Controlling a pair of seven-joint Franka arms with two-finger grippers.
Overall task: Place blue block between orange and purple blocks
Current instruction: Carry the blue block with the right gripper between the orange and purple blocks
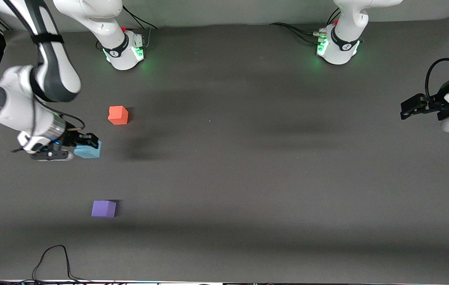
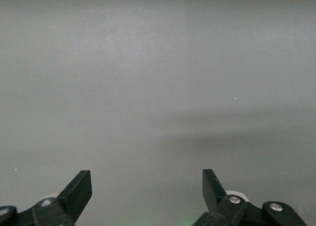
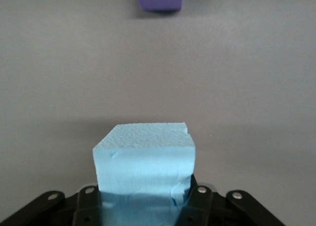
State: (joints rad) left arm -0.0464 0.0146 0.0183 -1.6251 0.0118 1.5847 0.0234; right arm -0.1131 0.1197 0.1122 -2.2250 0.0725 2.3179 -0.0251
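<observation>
Bare grey counter [image 1: 248, 178] lies between the bright orange-red matte cube [image 1: 118, 115] and the violet purple matte cube [image 1: 103, 208]; only the right tool [image 1: 74, 148], clamping the sky-blue foam cube [image 1: 89, 151], hangs there.

A flat dark grey matte table covering [image 1: 248, 178] fills the scene. A thin black looping cable [image 1: 52, 261] lies on the covering's edge nearest the front camera, toward the right arm's end.
</observation>
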